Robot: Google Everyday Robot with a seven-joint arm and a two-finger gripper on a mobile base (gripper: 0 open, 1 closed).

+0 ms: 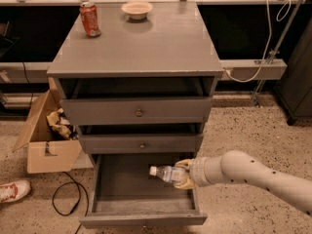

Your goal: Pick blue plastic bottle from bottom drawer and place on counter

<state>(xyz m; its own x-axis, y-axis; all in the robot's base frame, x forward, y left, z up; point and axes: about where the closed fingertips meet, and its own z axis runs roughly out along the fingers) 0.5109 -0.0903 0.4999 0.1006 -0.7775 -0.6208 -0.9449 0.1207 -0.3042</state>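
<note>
Clasping the bottle (165, 173) within the bottom drawer (141, 221), the gripper (183, 175) is holding it firmly; the counter (146, 45) placement remains.

clear plastic bottle (166, 173) in tan jaws over matt wooden bottom drawer (141, 220), smooth counter (146, 45) (faintly glossy)

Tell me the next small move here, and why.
Probably raise the bottle straight up out of the bottom drawer: the gripper, at the drawer's right side, is shut on it, cap pointing left, and the counter lies well above.
</note>
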